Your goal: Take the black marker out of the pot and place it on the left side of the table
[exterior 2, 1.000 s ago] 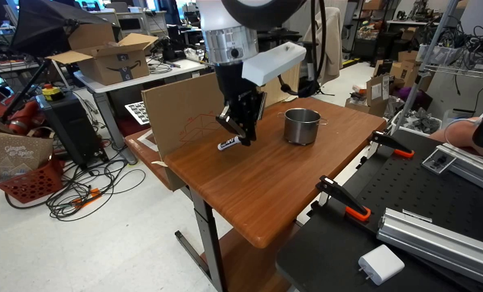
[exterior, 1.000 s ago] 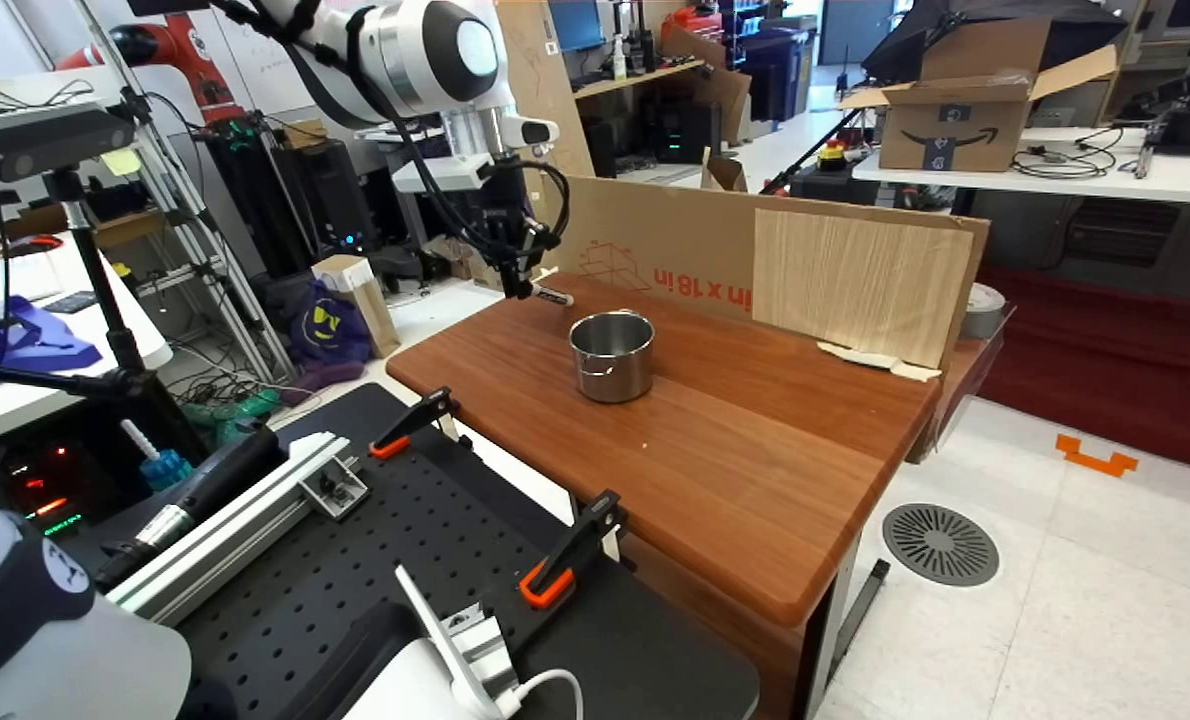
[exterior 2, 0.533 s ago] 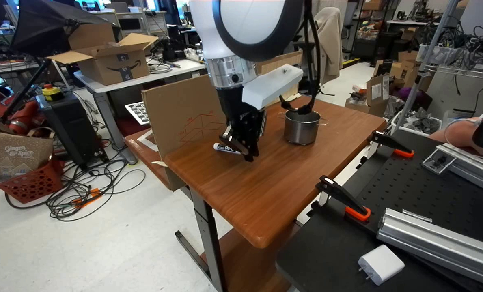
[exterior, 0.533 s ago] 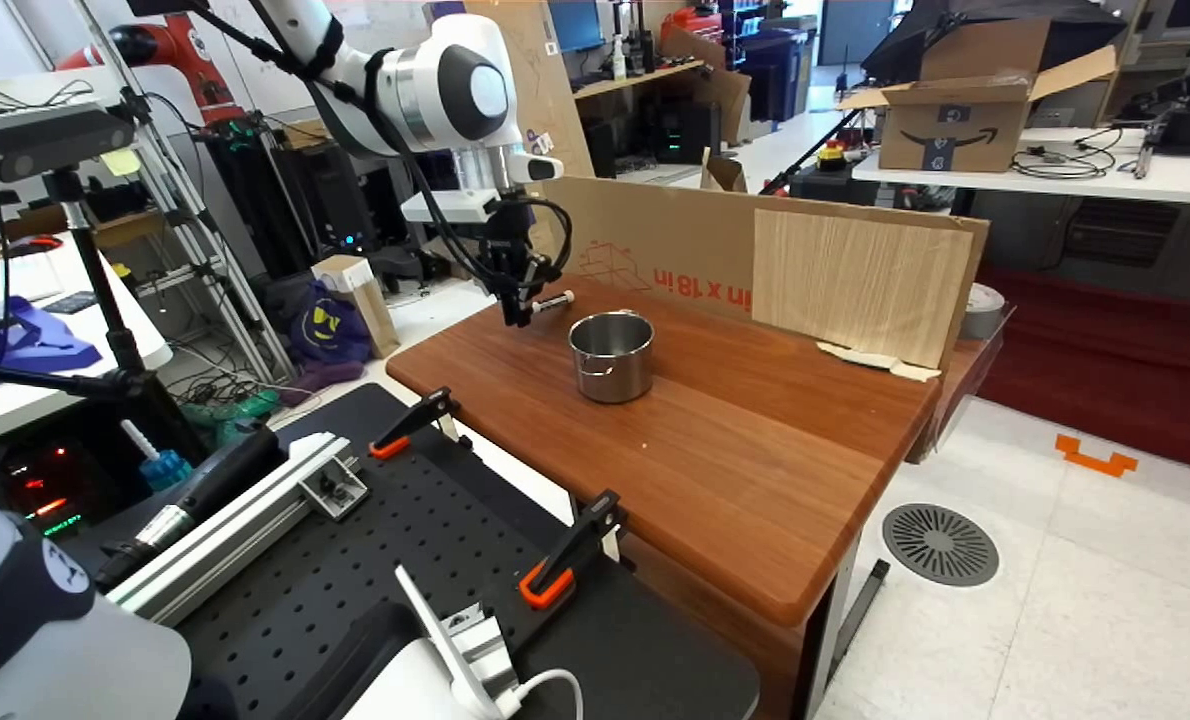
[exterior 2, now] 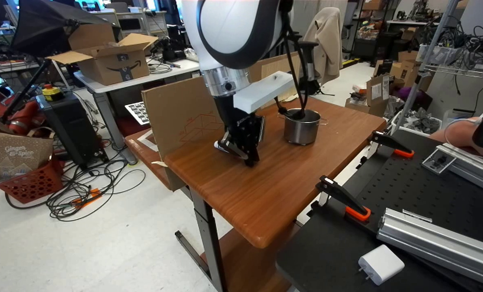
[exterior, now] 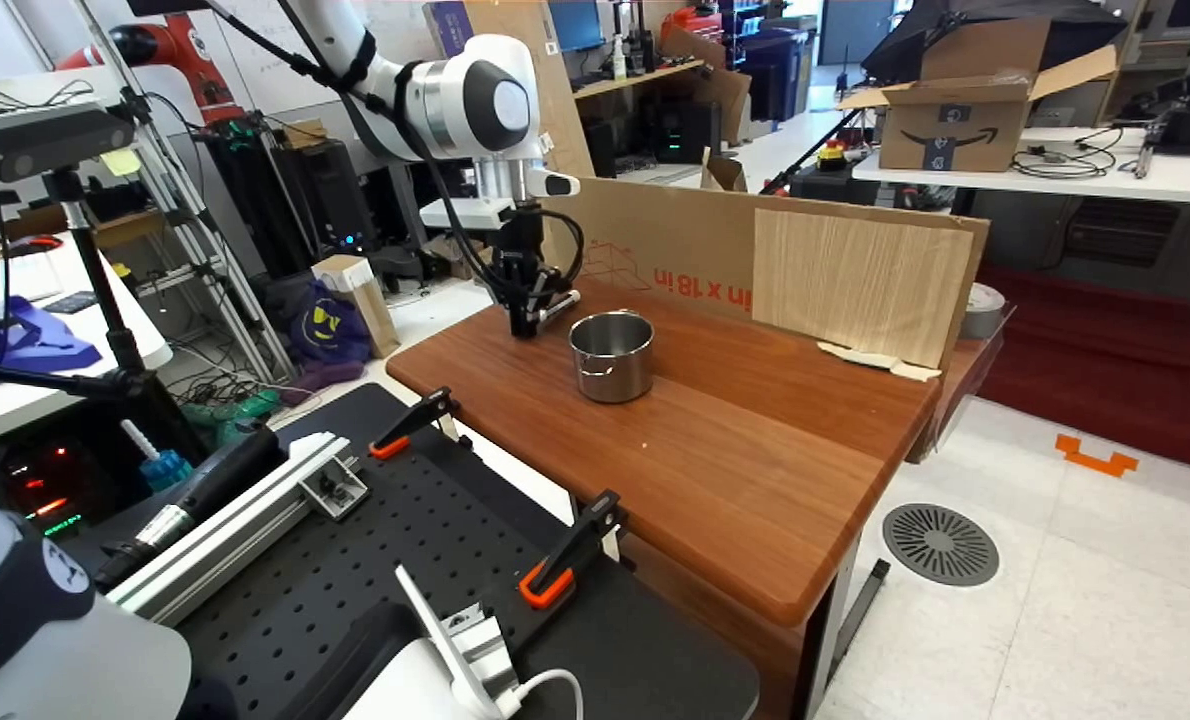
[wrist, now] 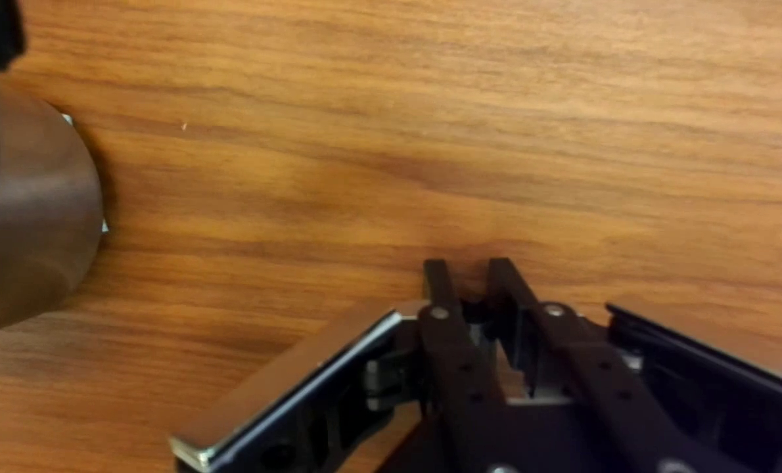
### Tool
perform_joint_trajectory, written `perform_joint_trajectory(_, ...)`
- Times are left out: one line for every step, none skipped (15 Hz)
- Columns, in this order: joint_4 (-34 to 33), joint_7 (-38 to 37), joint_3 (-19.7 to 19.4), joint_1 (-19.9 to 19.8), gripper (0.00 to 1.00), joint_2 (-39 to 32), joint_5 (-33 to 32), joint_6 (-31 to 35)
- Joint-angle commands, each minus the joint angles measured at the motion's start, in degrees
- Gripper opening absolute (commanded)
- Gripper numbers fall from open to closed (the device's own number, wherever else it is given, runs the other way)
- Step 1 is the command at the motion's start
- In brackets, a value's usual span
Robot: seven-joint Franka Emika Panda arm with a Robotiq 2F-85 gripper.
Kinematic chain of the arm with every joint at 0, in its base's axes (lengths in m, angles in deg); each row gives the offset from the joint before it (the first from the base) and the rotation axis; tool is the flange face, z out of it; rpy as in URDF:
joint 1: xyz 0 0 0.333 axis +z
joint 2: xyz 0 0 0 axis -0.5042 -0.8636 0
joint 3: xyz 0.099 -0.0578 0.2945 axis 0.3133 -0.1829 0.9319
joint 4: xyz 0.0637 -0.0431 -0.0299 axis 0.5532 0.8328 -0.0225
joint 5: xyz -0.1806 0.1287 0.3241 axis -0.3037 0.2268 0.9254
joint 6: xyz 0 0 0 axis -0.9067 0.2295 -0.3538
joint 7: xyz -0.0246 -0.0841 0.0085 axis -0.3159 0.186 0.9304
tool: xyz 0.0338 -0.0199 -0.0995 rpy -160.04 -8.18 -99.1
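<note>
The silver pot (exterior: 612, 370) stands on the reddish-brown table (exterior: 735, 490) in both exterior views (exterior 2: 301, 132); part of its side (wrist: 43, 217) shows at the left of the wrist view. My gripper (exterior: 525, 330) is low over the table, beside the pot, with its fingertips (exterior 2: 251, 163) at or very near the table top. In the wrist view the fingers (wrist: 468, 264) are nearly together, with a dark thing in the narrow gap. The marker, white-bodied (exterior: 561, 304), sticks out sideways from the fingers. In an exterior view only its end (exterior 2: 218, 145) shows; the fingers hide the rest.
A cardboard panel (exterior: 685, 250) stands along the table's far edge. Two black and orange clamps (exterior: 570, 560) sit at the near edge, by the black perforated bench (exterior: 435, 540). Cables (exterior 2: 302, 109) hang from the arm in front of the pot.
My gripper has come down toward the table with the marker. The marker now points up more relative to the fingertips and is more hidden in an exterior view. The pot has not moved.
</note>
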Motion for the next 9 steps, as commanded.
perform_joint_trajectory(-4.1, 1.2, -0.5, 0.7, 0.05, -2.5, 1.9, -4.2)
perform_joint_trajectory(-4.6, 1.0, -0.7, 0.9, 0.44, -2.8, 1.8, -4.7)
perform_joint_trajectory(-5.1, 0.8, -0.8, 1.0, 0.47, -3.0, 1.7, -5.4)
perform_joint_trajectory(-5.5, 0.8, -0.8, 1.1, 0.52, -3.2, 1.7, -5.9)
perform_joint_trajectory(-5.8, 0.8, -0.8, 1.0, 0.6, -3.4, 1.6, -6.1)
perform_joint_trajectory(-6.0, 0.8, -0.8, 1.1, 0.66, -3.5, 1.7, -6.2)
perform_joint_trajectory(-6.3, 0.8, -0.7, 1.0, 0.75, -3.7, 1.7, -6.5)
perform_joint_trajectory(-6.6, 0.8, -0.7, 1.0, 0.81, -3.9, 1.7, -6.8)
perform_joint_trajectory(-6.8, 0.8, -0.7, 1.0, 0.88, -4.0, 1.7, -6.9)
